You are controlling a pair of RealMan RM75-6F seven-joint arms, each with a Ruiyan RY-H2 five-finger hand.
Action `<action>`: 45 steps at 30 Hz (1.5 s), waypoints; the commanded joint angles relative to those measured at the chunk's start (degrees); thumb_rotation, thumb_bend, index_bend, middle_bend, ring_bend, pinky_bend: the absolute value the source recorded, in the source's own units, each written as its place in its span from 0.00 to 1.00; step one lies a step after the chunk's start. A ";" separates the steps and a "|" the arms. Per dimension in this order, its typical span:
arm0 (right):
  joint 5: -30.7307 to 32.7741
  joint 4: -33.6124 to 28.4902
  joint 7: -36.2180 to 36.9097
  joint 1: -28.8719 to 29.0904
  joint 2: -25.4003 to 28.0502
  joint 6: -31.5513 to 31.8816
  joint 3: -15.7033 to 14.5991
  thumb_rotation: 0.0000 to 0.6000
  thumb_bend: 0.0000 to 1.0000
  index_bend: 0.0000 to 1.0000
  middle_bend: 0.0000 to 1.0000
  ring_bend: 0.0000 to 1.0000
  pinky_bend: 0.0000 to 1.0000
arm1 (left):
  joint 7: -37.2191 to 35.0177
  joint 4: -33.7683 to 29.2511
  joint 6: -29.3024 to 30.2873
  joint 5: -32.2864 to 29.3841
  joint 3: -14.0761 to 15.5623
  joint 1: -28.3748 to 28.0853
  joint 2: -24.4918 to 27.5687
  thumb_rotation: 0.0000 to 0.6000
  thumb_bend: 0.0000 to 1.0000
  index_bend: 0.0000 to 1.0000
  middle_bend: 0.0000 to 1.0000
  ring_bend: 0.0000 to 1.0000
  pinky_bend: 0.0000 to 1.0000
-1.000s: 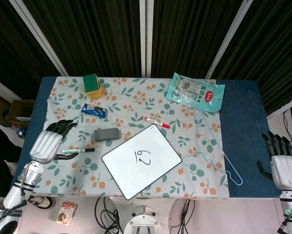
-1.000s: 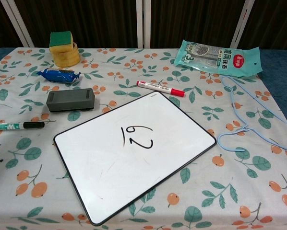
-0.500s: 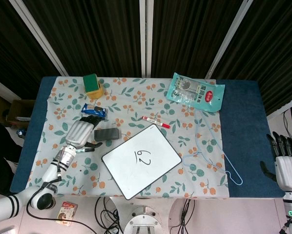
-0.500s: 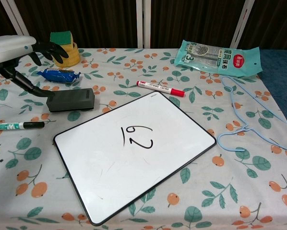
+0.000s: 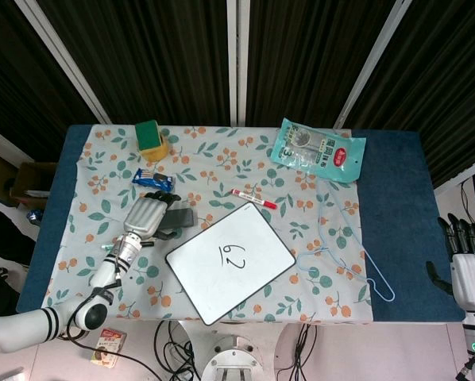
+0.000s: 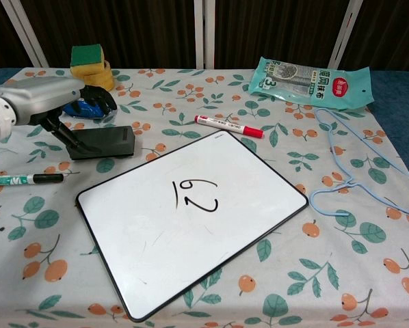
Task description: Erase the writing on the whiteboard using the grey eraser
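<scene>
The grey eraser (image 6: 107,142) lies flat on the floral cloth, left of the whiteboard (image 6: 156,239). The board bears the black writing "62" (image 6: 196,195). My left hand (image 6: 50,92) hangs over the eraser's left end, with its dark fingers (image 6: 100,100) curled past the far edge and the thumb down at the near left corner. In the head view the left hand (image 5: 146,216) covers only the eraser's left end, beside the whiteboard (image 5: 249,282). My right hand (image 5: 469,266) stays off the table's right edge, fingers straight and holding nothing.
A red marker (image 6: 228,126) lies just behind the board and a green marker (image 6: 23,180) to its left. A blue packet (image 6: 73,109) and a yellow-green sponge (image 6: 88,65) sit behind the eraser. A teal packet (image 6: 314,83) and a blue hanger (image 6: 348,184) lie on the right.
My left hand has swung in from the table's left edge to over the eraser and come lower onto it. The eraser, the board and the right hand have stayed put.
</scene>
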 commanded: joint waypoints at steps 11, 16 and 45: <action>0.92 0.99 1.15 -0.02 -0.29 -0.45 0.41 1.00 0.26 0.00 0.00 0.00 0.00 | 3.56 3.01 1.07 -3.36 0.23 -2.22 -3.62 0.84 0.20 0.32 0.32 0.24 0.33; 1.04 1.17 1.50 0.01 -0.17 -0.81 0.36 1.00 0.26 0.00 0.00 0.00 0.00 | 5.00 3.62 1.08 -5.37 0.42 -2.57 -4.06 0.84 0.23 0.33 0.33 0.24 0.36; 2.02 2.29 2.13 0.49 -0.85 -2.01 0.79 1.00 0.27 0.00 0.00 0.00 0.00 | 1.72 5.87 3.33 -3.30 1.29 -2.79 -5.25 1.00 0.30 0.51 0.49 0.39 0.43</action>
